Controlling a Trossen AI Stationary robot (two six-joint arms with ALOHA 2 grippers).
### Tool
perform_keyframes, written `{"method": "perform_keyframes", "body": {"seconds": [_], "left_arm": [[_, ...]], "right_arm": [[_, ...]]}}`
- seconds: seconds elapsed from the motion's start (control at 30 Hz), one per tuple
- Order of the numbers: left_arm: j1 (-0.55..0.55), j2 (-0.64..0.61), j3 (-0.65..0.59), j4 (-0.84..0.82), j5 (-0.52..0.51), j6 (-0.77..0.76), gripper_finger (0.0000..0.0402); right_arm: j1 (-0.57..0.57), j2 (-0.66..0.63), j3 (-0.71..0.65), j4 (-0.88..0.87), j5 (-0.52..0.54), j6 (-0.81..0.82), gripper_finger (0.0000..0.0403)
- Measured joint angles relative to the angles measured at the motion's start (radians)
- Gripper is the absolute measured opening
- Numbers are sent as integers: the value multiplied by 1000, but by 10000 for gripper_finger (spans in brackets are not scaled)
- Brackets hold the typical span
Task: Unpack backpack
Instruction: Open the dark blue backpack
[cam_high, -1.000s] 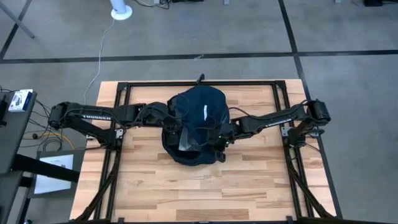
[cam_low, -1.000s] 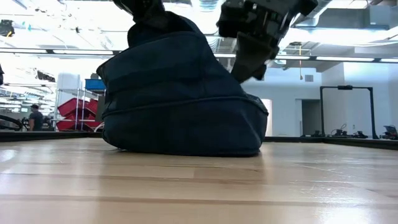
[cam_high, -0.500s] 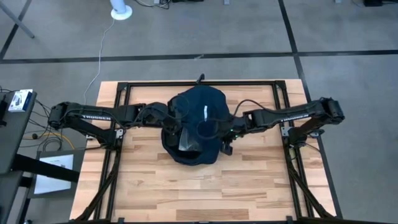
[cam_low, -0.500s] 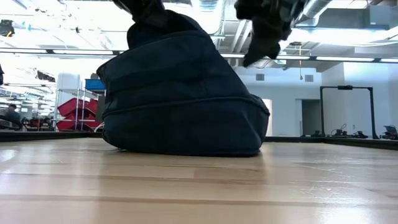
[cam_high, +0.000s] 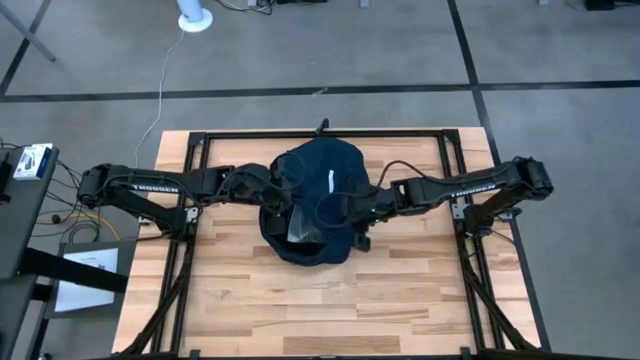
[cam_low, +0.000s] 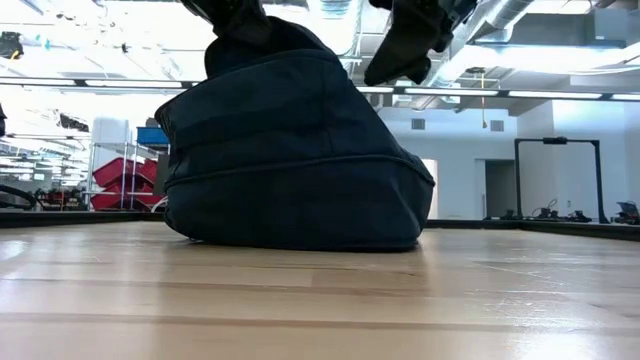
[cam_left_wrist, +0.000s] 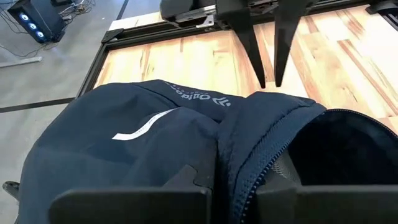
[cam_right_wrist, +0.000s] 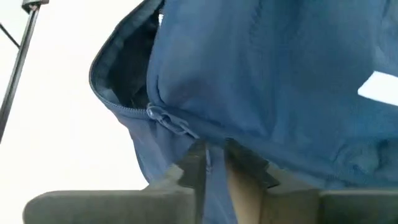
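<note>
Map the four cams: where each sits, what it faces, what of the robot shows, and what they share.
High: overhead, straight down; table, both arms, backpack mid-table.
Low: table height, facing the room; backpack, arm parts hanging from above.
Left wrist: on the left arm, over the backpack's open zipper; right gripper opposite.
Right wrist: on the right arm, close on the zipper pull; own fingers slightly parted.
Shared: the backpack in all four.

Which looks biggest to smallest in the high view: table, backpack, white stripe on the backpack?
1. Wooden table, by far the largest.
2. Navy backpack, covering the table's middle.
3. White stripe, a short mark on the backpack's top.
</note>
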Motion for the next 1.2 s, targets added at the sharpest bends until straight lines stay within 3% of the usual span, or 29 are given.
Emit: {"method": "perform_keyframes", "body": {"seconds": [0.3,0.57,0.77,0.9,1.07,1.2], "left_arm": [[0,0,0,35,14,2,0],[0,0,0,50,14,2,0],[-1,1,0,48,17,0,0],[-2,1,0,34,18,-4,0],[-2,1,0,19,17,-10,0],[-1,1,0,19,49,-7,0]], "right_arm": [[-1,0,0,6,-2,-20,129],[12,25,0,31,-32,-12,139],[19,121,-1,71,-31,-28,138],[23,134,-1,68,-31,-28,112],[25,102,-1,31,-23,-40,14],[25,60,0,-38,23,-29,5]]}}
